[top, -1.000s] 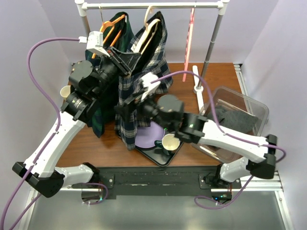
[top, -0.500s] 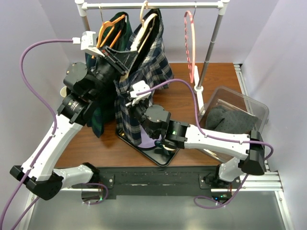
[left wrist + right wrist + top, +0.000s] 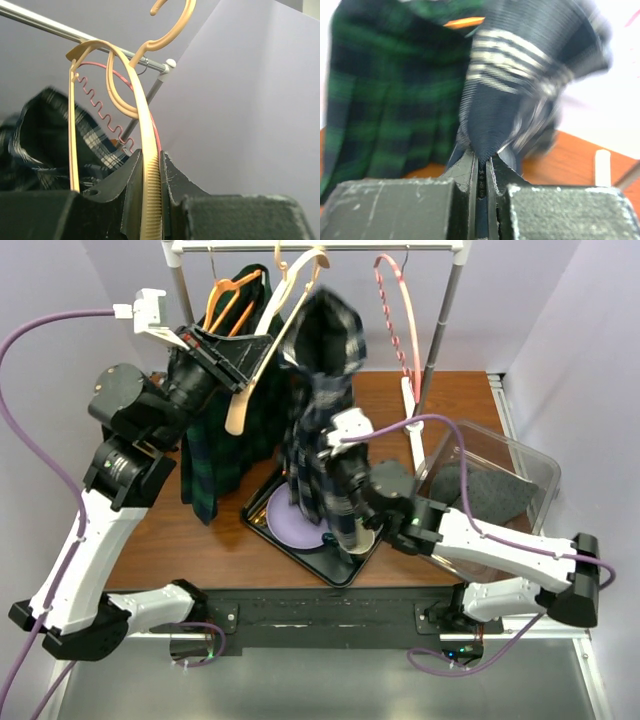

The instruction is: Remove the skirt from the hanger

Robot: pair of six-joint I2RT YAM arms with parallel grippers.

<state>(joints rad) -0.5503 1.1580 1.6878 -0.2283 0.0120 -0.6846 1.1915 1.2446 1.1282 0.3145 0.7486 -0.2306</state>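
- Left tool [image 3: 151, 165] clamped on the cream hanger [image 3: 134, 95], whose hook rises above it.
- Right tool [image 3: 481, 160] clamped on the navy plaid skirt [image 3: 510, 100], which bunches directly above its tips, blurred.

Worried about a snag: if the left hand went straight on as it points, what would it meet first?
Probably the metal rail, beyond the tan hanger that the left hand clamps; the pink hanger lies close to that line, and depth is unclear.

skirt [image 3: 515, 80] motion-blurred, hanger [image 3: 150, 170] hook cropped
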